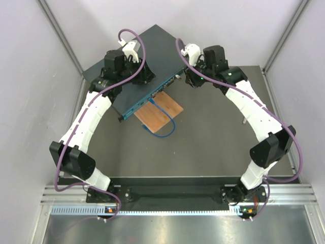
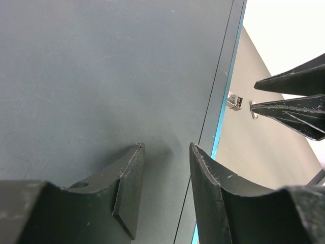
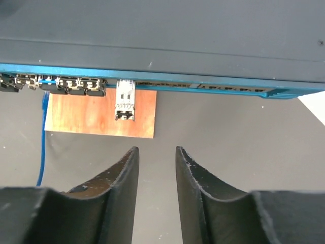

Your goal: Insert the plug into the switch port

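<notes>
The switch [image 1: 139,68] is a dark teal-blue flat box lying at an angle at the back of the table. Its port face [image 3: 152,84] runs across the top of the right wrist view. A small silver plug [image 3: 125,100] sticks out of one port in that face; it also shows in the left wrist view [image 2: 234,101]. My right gripper [image 3: 156,151] is open and empty, a short way back from the plug and slightly to its right. My left gripper [image 2: 166,148] is open and empty over the switch's top [image 2: 101,76], near its port edge.
A thin orange-brown wooden board [image 1: 159,112] lies partly under the switch's port side. A blue cable [image 1: 166,128] is plugged in further left along the port row and loops over the board onto the dark mat [image 1: 213,137]. The right gripper's fingers [image 2: 292,104] show in the left wrist view.
</notes>
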